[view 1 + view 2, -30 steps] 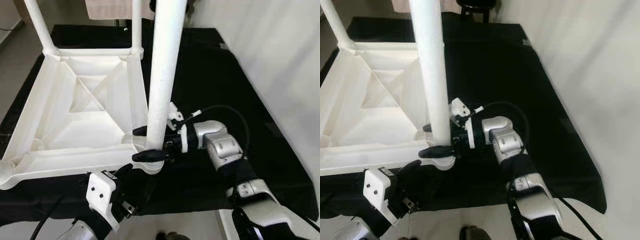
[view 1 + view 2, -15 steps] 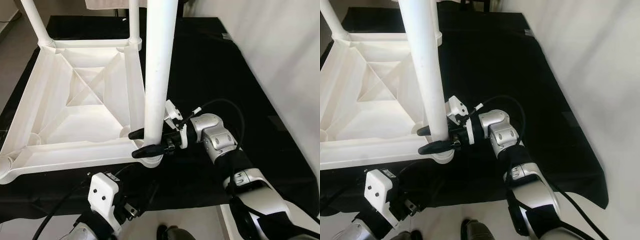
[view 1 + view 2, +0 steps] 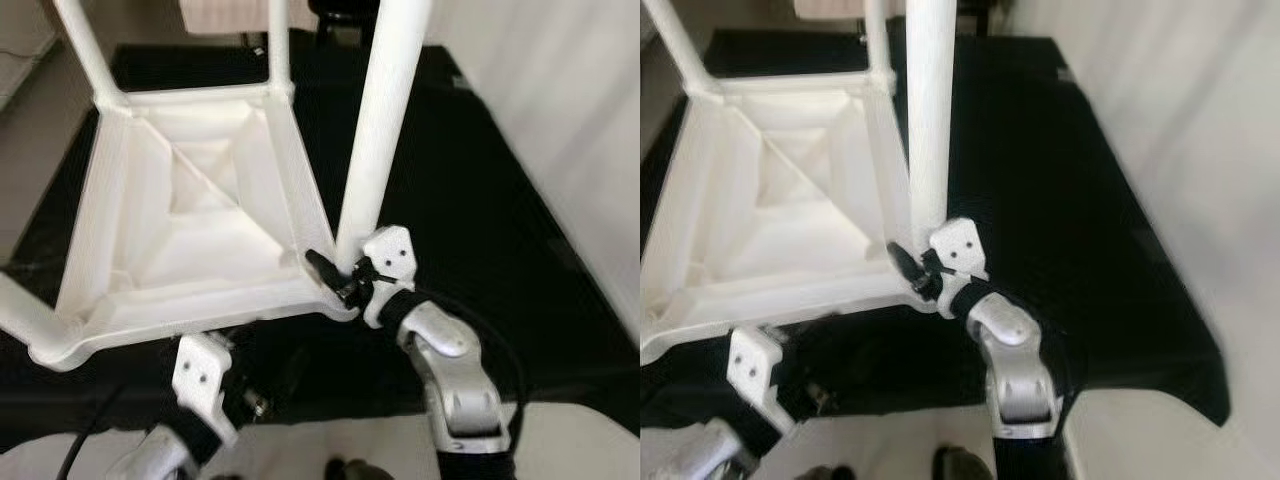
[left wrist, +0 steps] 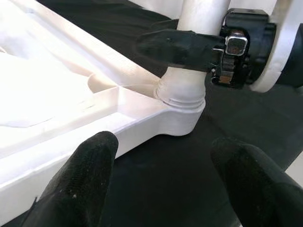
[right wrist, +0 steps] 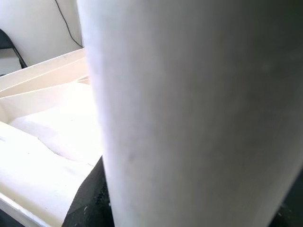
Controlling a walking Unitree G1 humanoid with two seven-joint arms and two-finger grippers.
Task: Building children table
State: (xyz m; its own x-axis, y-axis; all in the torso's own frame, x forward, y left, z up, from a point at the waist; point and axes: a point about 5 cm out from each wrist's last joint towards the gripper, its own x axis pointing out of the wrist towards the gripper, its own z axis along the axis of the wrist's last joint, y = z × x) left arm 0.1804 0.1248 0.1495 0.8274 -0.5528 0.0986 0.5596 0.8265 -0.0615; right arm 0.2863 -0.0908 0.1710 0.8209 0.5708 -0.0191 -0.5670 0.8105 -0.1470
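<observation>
Re-angled right gripper (image 3: 342, 275) clamped around table leg (image 3: 380, 130).

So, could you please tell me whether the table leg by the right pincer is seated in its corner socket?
Seated: the leg stands in the corner socket of the upturned tabletop, gripped by the right pincer.

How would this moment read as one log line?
right gripper: shut on leg at tabletop corner | left gripper: open, below corner | cloth underneath
</observation>
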